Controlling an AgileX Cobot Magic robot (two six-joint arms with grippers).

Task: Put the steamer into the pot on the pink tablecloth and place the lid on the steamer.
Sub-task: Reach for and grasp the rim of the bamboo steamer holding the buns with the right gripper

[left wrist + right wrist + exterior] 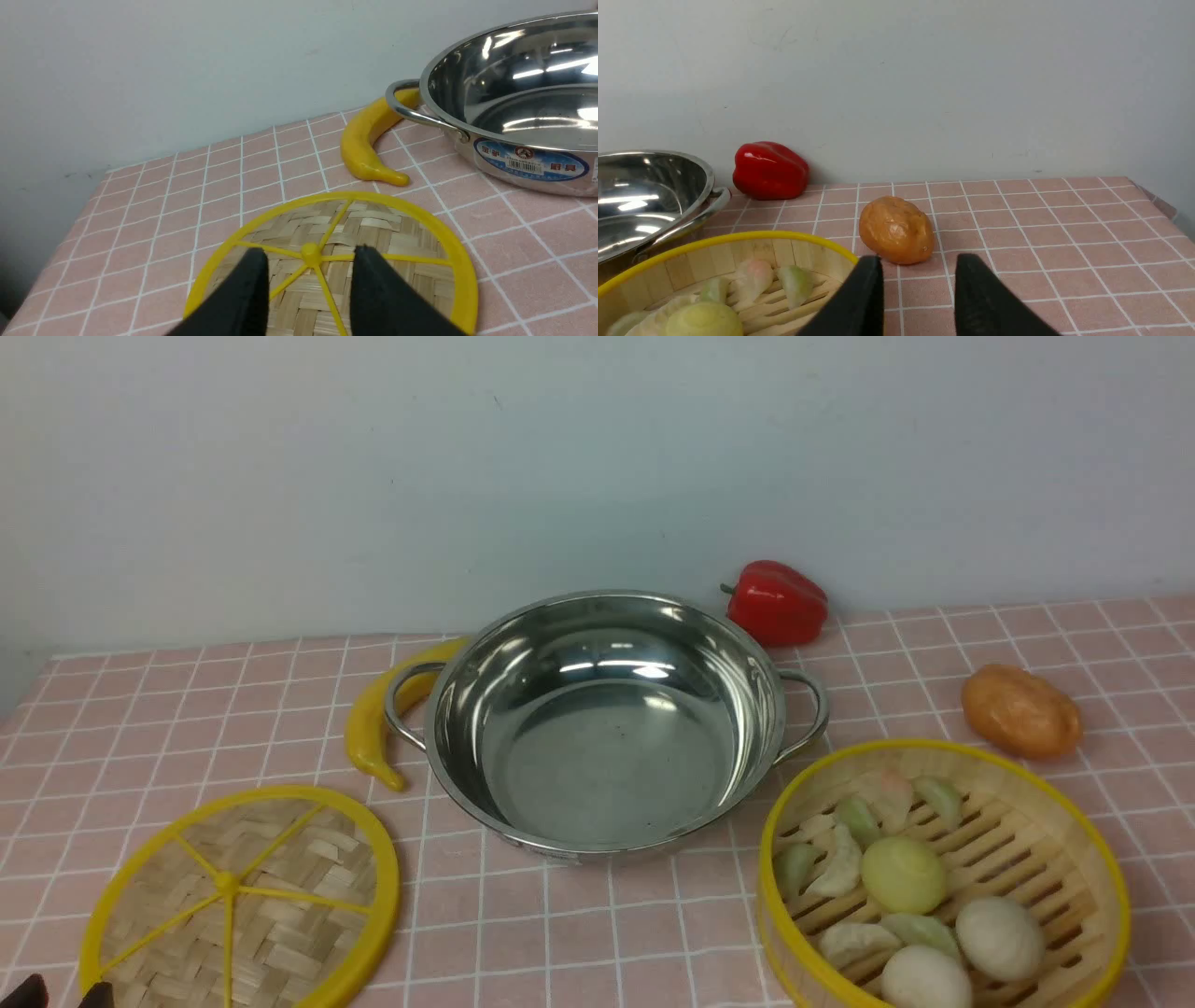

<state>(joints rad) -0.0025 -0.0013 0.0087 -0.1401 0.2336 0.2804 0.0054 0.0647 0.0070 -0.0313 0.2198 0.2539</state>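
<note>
**A:** Item one, steamer [1046,803]?
**B:** It stood on the pink tablecloth [607,933] at the pot's [597,747] four o'clock, outside it. Judged light and stiff-walled, with loose dumplings. Best kept level and pinched at the yellow rim.
**A:** Lid [241,896]?
**B:** It lay flat at eight o'clock. Probably light, with the knob as handhold.
**A:** Grippers?
**B:** Left gripper [310,254] was at the lid, right gripper [917,261] beside the steamer. Both sets of jaws were parted and empty.

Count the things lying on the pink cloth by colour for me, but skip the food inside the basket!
Silver: 1, the pot
Bamboo with a yellow rim: 2, the steamer and the lid
Yellow: 1, the banana
Red: 1, the pepper
Orange-brown: 1, the potato-like lump
Total: 6
</note>
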